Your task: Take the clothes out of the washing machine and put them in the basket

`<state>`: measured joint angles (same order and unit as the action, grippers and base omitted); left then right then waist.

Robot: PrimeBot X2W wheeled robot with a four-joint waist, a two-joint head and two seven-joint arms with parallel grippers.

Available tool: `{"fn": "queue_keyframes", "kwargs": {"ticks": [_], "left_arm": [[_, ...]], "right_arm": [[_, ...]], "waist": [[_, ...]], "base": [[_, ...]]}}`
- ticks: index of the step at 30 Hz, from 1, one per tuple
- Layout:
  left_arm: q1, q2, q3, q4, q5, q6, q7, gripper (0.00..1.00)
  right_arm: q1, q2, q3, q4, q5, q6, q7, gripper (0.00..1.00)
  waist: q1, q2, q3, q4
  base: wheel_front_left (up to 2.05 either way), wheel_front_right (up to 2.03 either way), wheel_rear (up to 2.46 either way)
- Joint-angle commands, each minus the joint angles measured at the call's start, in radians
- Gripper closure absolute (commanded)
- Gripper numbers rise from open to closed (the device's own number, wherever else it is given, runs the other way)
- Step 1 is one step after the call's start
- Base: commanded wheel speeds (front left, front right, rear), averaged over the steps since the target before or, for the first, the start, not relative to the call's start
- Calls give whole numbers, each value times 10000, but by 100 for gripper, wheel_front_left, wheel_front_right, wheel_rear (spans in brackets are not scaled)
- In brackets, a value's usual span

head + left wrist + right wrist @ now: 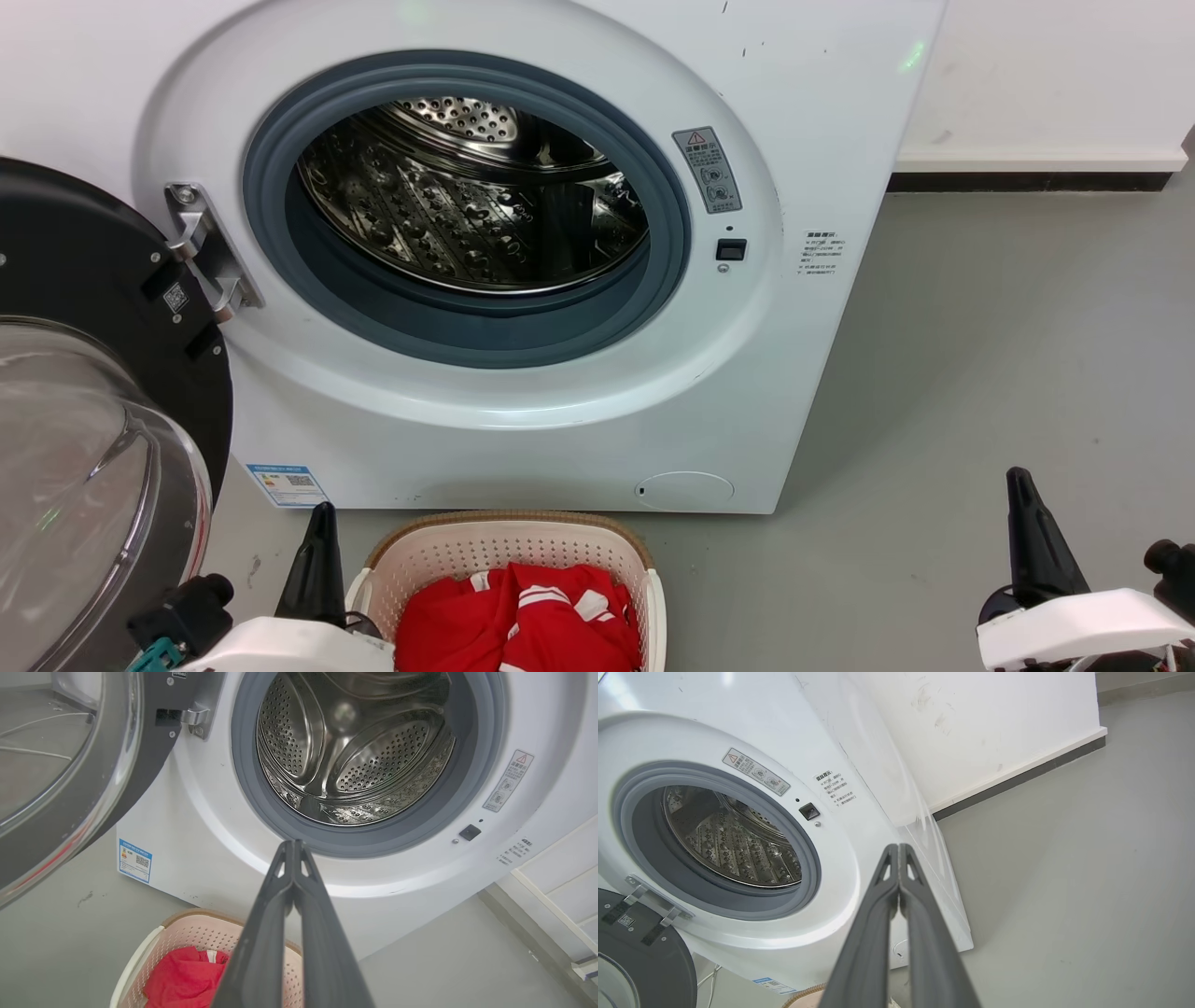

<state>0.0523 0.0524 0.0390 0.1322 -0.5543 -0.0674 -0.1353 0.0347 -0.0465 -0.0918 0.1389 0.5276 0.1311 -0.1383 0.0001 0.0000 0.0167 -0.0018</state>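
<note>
All red clothes [532, 616] in the basket [504, 516] at six o'clock, drum [448, 205] bare — job looks done, so left pincer [292, 845] and right pincer [899, 848] rest closed, empty.

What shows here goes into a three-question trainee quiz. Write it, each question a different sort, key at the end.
1. True or false: a garment lies in the perforated steel drum of the large white front-loading washing machine.
2. The bright red white-striped clothes lie: A) in the drum, B) in the cream oval perforated plastic basket, C) on the floor.
3. How do the left tool and right tool stand?
Key: 1 false; 2 B; 3 both shut, empty.
</note>
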Motion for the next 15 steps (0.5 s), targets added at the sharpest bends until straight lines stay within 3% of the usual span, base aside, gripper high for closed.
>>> {"fn": "queue_keyframes", "kwargs": {"ticks": [1,15], "left_arm": [[-277,12,64,-65,-411,-47,76,100],[-568,5,210,177,-2514,-175,576,100]], "right_arm": [[-319,-29,-33,-57,435,0,88,100],[-568,-34,-73,167,2588,-1,594,100]], "waist": [[0,0,-2,0],[-1,0,-22,3]], "base": [[0,0,0],[0,0,0]]}}
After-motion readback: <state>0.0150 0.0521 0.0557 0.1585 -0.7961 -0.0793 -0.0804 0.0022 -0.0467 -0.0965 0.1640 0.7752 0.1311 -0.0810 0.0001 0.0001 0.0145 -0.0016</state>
